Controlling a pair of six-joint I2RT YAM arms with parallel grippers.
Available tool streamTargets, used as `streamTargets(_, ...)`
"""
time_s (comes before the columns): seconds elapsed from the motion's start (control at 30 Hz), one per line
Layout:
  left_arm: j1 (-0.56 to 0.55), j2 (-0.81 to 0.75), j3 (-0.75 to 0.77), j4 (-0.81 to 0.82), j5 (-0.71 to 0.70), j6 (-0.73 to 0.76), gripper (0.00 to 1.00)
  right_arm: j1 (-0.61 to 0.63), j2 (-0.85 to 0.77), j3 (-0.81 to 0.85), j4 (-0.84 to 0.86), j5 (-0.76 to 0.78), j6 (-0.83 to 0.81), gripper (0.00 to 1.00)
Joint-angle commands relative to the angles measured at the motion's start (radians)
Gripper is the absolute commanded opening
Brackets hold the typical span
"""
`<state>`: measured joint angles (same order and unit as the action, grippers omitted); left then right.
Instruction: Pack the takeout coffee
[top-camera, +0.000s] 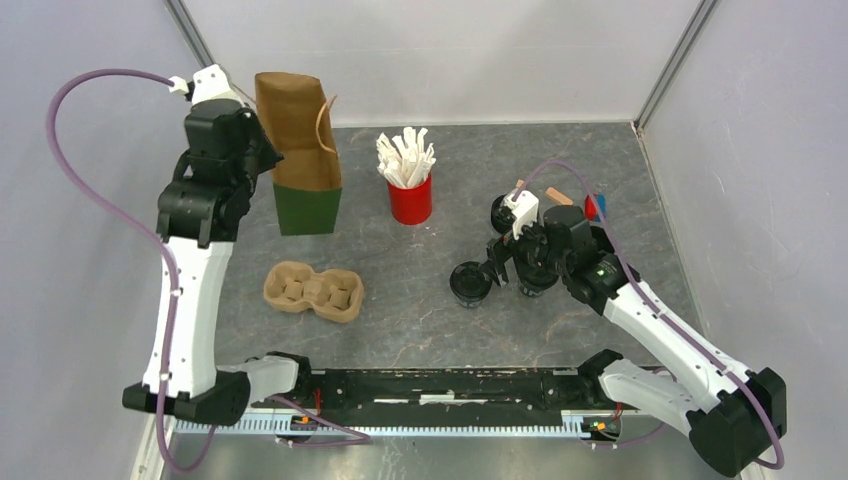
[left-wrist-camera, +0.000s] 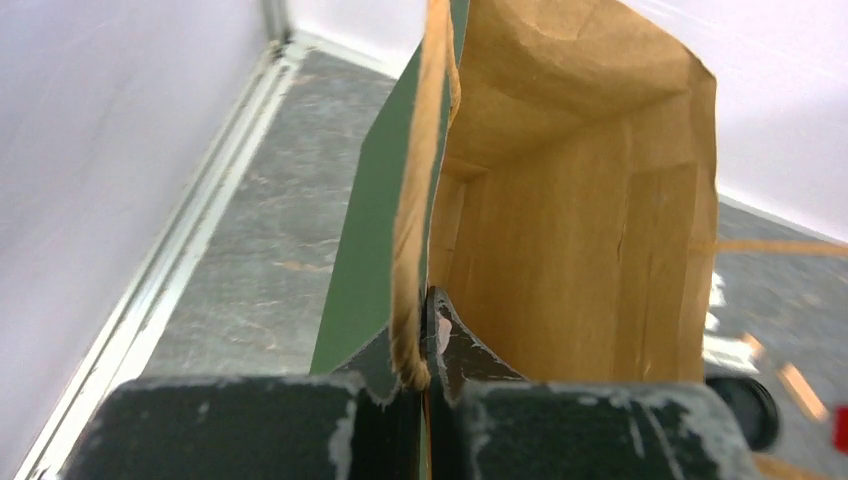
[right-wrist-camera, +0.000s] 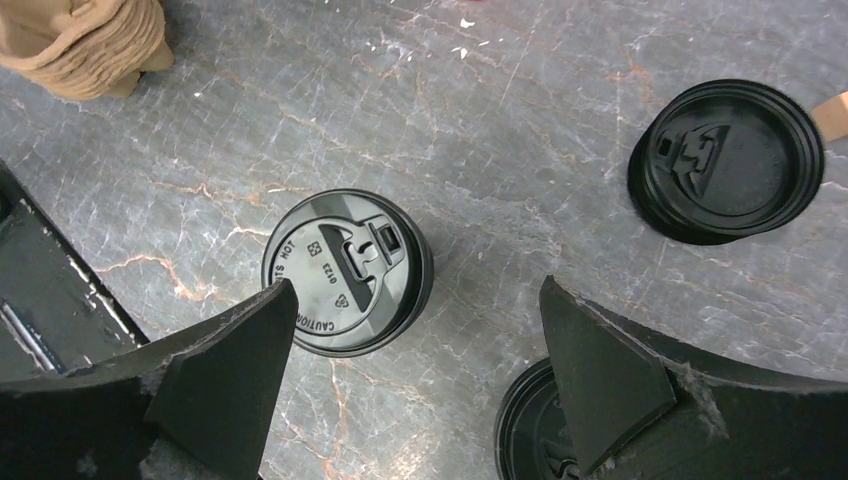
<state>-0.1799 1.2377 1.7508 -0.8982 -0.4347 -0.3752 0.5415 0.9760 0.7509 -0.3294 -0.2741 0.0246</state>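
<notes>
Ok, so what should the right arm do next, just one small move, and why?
Probably slide the open right pincer sideways until the lidded black cup sits centred in its opening. In the wrist view the cup lies off centre, toward one side of that opening. The left pincer is shut on the edge of the green bag, so the bag looks ready.

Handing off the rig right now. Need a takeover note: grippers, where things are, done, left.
Left gripper: shut on the rim of the upright green paper bag, pinching wall and handle.
Right gripper: open, holding nothing, above three lidded black paper cups standing on the grey table.
Moulded brown cardboard cup carrier: empty, on the near side of the bag.
Done: lids on, bag mouth open.
Left: grasp a cup, pack it.
</notes>
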Motion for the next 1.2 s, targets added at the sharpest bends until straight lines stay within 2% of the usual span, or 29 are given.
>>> streamTargets(0.0,0.002,-0.053,0.039,0.019,0.298,0.140,0.02,0.002,-0.018,0.066,-0.017,0.073,-0.008,0.98)
streamTargets(0.1,0.002,-0.088,0.043,-0.012,0.447,0.156,0.02,0.002,-0.033,0.076,-0.019,0.112,0.016,0.98)
streamTargets(0.23,0.002,-0.119,0.033,-0.044,0.717,0.165,0.02,0.002,-0.058,0.077,-0.019,0.153,0.036,0.98)
streamTargets(0.4,0.001,-0.148,-0.004,-0.104,0.908,0.171,0.02,0.000,-0.089,0.063,-0.021,0.186,0.050,0.98)
streamTargets(0.53,0.000,-0.205,-0.068,-0.116,0.915,0.181,0.02,-0.001,-0.103,0.049,-0.018,0.192,0.054,0.98)
streamTargets(0.77,0.000,-0.257,-0.045,-0.165,0.755,0.206,0.02,0.000,-0.106,0.049,-0.025,0.190,0.049,0.98)
streamTargets(1.0,-0.001,-0.253,-0.100,-0.134,0.927,0.170,0.02,0.000,-0.110,0.065,-0.036,0.191,0.053,0.98)
streamTargets(1.17,-0.002,-0.248,-0.129,-0.110,0.918,0.110,0.02,-0.001,-0.119,0.057,-0.035,0.195,0.057,0.98)
